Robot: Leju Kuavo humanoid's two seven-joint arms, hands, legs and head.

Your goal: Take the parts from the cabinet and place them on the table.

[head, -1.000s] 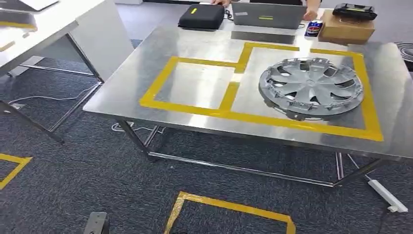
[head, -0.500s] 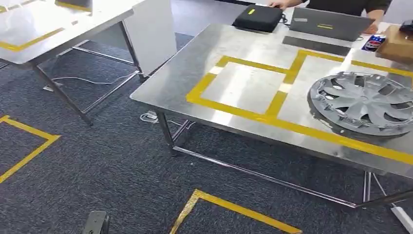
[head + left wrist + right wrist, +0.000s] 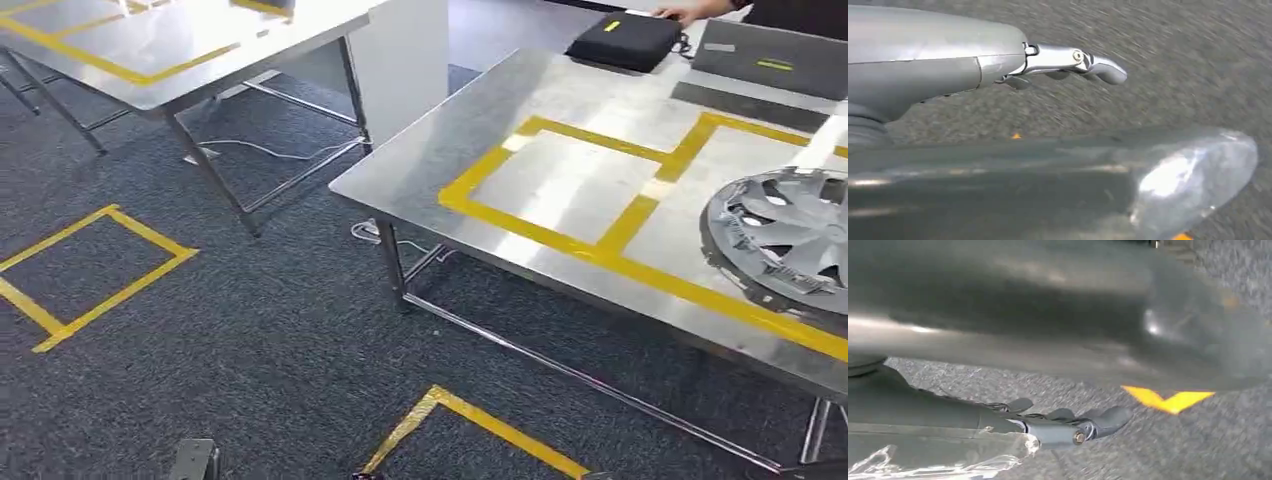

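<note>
A silver hubcap lies inside the larger yellow-taped box on the steel table, cut off by the right edge of the head view. My left hand hangs over grey carpet, its fingers stretched out with nothing in them. My right hand also hangs above the carpet, fingers extended and holding nothing. Both wrist pictures are motion-blurred.
A second steel table with yellow tape stands at the far left, beside a white panel. A black case and a laptop sit at the table's far edge, near a person's hand. Yellow tape squares mark the carpet.
The camera has swung to the left: the table and hubcap have slid toward the right edge, and the second table and a floor square have come into view.
</note>
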